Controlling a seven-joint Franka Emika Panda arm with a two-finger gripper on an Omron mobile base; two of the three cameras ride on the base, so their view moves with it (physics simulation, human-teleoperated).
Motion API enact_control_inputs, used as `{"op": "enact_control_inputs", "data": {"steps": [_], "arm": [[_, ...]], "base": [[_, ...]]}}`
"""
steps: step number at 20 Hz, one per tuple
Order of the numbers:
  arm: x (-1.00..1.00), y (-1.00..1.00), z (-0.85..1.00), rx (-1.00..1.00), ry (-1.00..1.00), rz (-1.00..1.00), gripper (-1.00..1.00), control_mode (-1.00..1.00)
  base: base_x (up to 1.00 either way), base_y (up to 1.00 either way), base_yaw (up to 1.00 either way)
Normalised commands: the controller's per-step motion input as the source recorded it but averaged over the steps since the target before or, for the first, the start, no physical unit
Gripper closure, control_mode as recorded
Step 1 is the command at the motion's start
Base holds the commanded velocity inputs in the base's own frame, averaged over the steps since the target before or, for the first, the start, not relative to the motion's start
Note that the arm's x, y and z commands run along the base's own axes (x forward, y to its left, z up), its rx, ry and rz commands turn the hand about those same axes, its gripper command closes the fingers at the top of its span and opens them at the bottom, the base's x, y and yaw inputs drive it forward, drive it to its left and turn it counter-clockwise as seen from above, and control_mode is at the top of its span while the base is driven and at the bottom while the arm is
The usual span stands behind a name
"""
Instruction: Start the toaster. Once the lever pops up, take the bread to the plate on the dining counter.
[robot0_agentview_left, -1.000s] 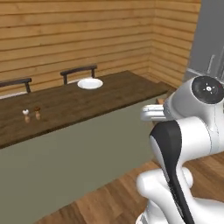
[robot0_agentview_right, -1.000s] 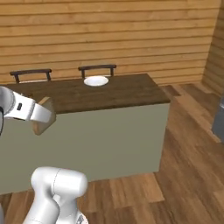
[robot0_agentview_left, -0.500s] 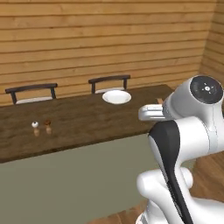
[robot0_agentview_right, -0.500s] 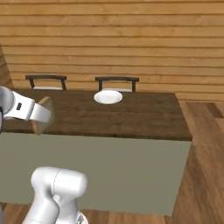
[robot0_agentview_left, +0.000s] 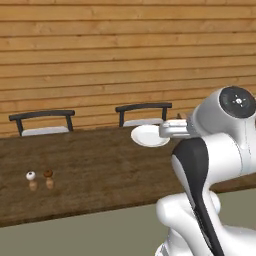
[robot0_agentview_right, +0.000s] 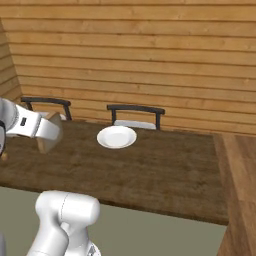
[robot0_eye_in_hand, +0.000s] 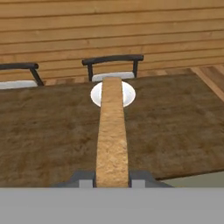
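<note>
My gripper (robot0_eye_in_hand: 112, 180) is shut on the bread (robot0_eye_in_hand: 112, 131), a thin tan slice seen edge-on that reaches out toward the plate (robot0_eye_in_hand: 128, 94). From the right base view the bread (robot0_agentview_right: 50, 136) hangs above the left part of the dining counter (robot0_agentview_right: 165, 170), well short of the plate (robot0_agentview_right: 116, 136). In the left base view the hand (robot0_agentview_left: 171, 129) sits just right of the white plate (robot0_agentview_left: 148, 136), above the dark wood top (robot0_agentview_left: 90, 170). The toaster and its lever are out of view.
Two dark chairs (robot0_agentview_left: 42, 121) (robot0_agentview_left: 144, 112) stand behind the counter against the plank wall. Small salt and pepper shakers (robot0_agentview_left: 40, 180) sit on the counter's left part. The counter's right end (robot0_agentview_right: 220, 175) borders wood floor (robot0_agentview_right: 242, 170).
The base has driven and turned, so the whole scene has shifted; the counter and plate now lie closer and nearer the middle. The gripper still holds the bread the same way.
</note>
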Motion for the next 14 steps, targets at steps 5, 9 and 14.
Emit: {"op": "enact_control_inputs", "data": {"steps": [5,9,14], "arm": [[0.0,0.0,0.0,0.0,0.0,0.0,1.0,1.0],[0.0,0.0,0.0,0.0,0.0,0.0,1.0,1.0],[0.67,-0.6,-0.01,0.08,0.05,0.11,1.0,-1.0]], "base": [[0.31,-0.09,0.05],[0.06,-0.14,0.0],[0.0,0.0,0.0]]}}
